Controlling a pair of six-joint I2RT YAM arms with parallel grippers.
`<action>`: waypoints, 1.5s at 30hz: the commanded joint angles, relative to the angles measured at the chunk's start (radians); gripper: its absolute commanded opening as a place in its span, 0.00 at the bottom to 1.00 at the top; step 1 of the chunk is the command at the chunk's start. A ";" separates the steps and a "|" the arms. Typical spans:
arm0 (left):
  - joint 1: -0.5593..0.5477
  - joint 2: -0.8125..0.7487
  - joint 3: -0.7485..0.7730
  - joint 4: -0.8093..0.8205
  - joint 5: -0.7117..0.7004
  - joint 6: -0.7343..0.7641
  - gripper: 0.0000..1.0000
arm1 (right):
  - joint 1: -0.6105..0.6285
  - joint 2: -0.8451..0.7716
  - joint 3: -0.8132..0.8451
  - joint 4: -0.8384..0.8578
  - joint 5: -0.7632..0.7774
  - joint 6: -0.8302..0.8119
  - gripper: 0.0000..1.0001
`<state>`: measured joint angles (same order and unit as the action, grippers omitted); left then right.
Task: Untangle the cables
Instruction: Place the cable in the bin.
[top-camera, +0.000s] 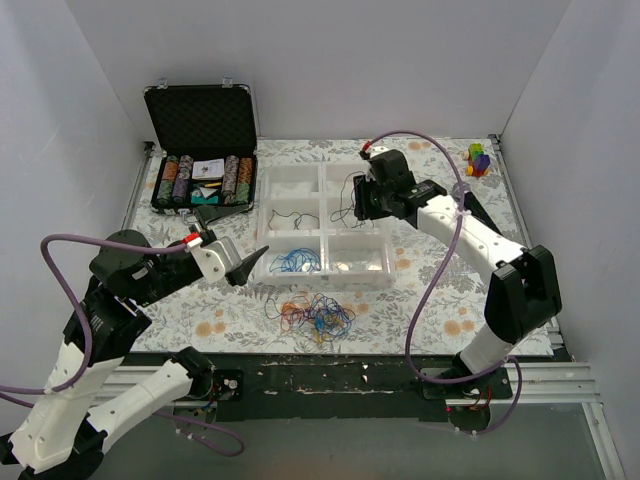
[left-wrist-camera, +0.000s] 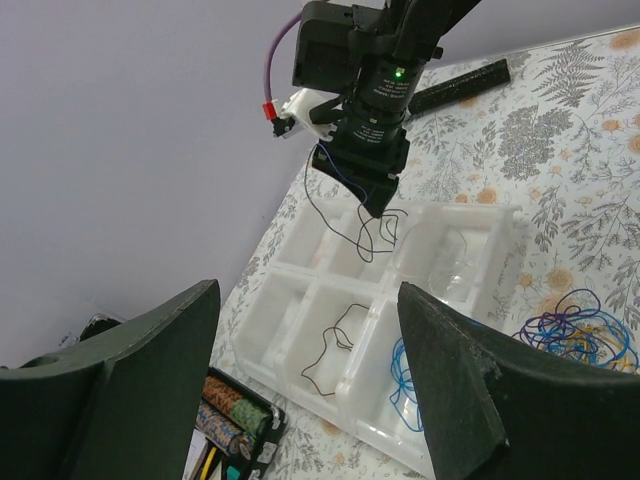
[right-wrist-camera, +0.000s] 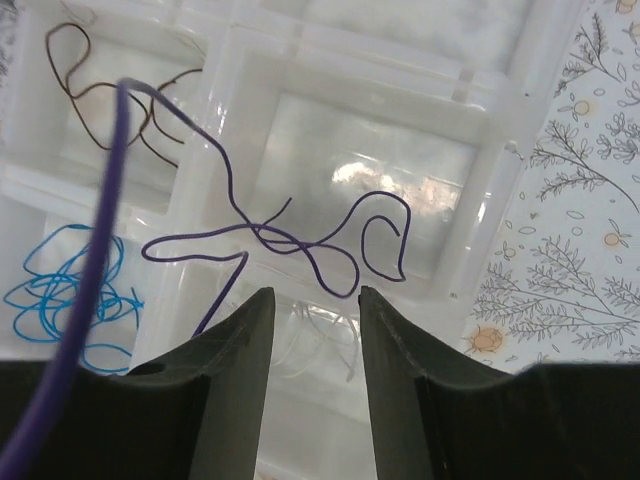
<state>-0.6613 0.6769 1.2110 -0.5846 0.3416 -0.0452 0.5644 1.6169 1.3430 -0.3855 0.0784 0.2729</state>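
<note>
A tangle of blue, red, orange and yellow cables (top-camera: 312, 315) lies on the table in front of a white compartment tray (top-camera: 322, 205); it also shows in the left wrist view (left-wrist-camera: 580, 335). My right gripper (top-camera: 365, 207) hovers over the tray with its jaws open (right-wrist-camera: 316, 292). A purple cable (right-wrist-camera: 103, 225) hangs past its left finger and curls into the compartment below. Blue cables (top-camera: 295, 262) lie in a near-left compartment, and a dark cable (left-wrist-camera: 335, 345) lies in the one behind. My left gripper (top-camera: 248, 232) is open and empty, left of the tray (left-wrist-camera: 308, 300).
An open black case of poker chips (top-camera: 200, 170) stands at the back left. A small coloured toy (top-camera: 479, 160) sits at the back right. A black bar (left-wrist-camera: 460, 85) lies on the table right of the tray. White walls close in three sides.
</note>
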 joint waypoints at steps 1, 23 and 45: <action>0.000 -0.005 0.019 -0.009 0.014 -0.007 0.71 | 0.003 0.047 0.082 -0.194 0.049 -0.032 0.53; 0.008 -0.010 0.024 0.005 0.022 -0.016 0.71 | 0.115 0.284 0.236 -0.625 0.644 -0.112 0.68; 0.009 -0.007 0.044 -0.006 0.010 -0.010 0.71 | 0.039 0.097 0.323 -0.144 0.149 -0.133 0.31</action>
<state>-0.6567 0.6693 1.2148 -0.5838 0.3527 -0.0525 0.6205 1.7477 1.6417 -0.7601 0.4484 0.1471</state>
